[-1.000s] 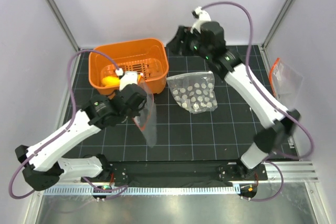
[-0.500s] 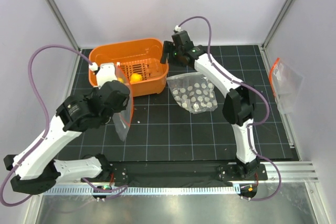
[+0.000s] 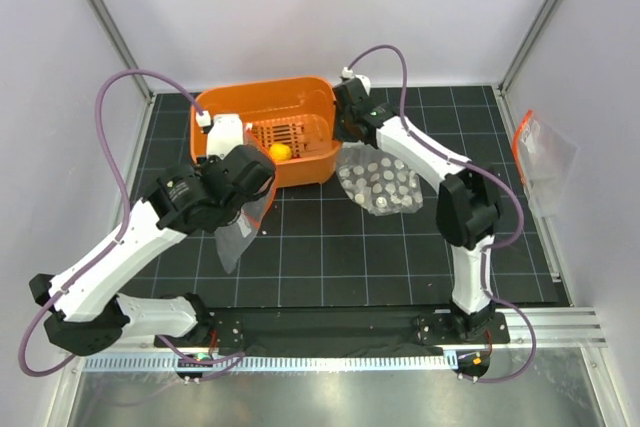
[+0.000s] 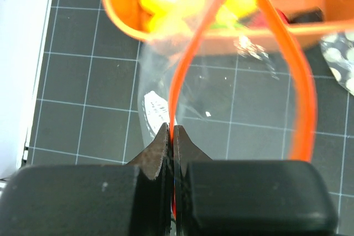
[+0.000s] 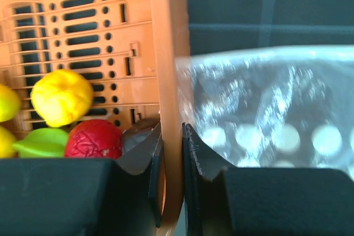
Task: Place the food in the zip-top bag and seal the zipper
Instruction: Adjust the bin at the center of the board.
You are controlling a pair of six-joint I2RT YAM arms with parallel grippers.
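Observation:
My left gripper (image 4: 171,131) is shut on the orange-red zipper (image 4: 178,81) of the clear zip-top bag (image 4: 221,114), whose mouth loops open toward the orange basket (image 4: 127,23). From above, the bag (image 3: 238,235) hangs below the left gripper (image 3: 252,192). My right gripper (image 5: 172,131) is shut on the basket's right wall (image 5: 166,53), seen from above with the right gripper (image 3: 338,142) at that side. The food lies inside the basket: several yellow pieces (image 5: 61,96), a red one (image 5: 93,138), a green one (image 5: 36,142) and a dark one (image 5: 135,136) partly hidden by a finger.
A clear bag with white dots (image 3: 380,185) lies just right of the basket (image 3: 262,87), touching it. Another clear pouch with an orange strip (image 3: 540,152) leans at the right wall. The mat's near half shows bare grid.
The right gripper came down and closed on the basket's right wall. The basket slid right, against the dotted bag. The left arm rose with the bag.

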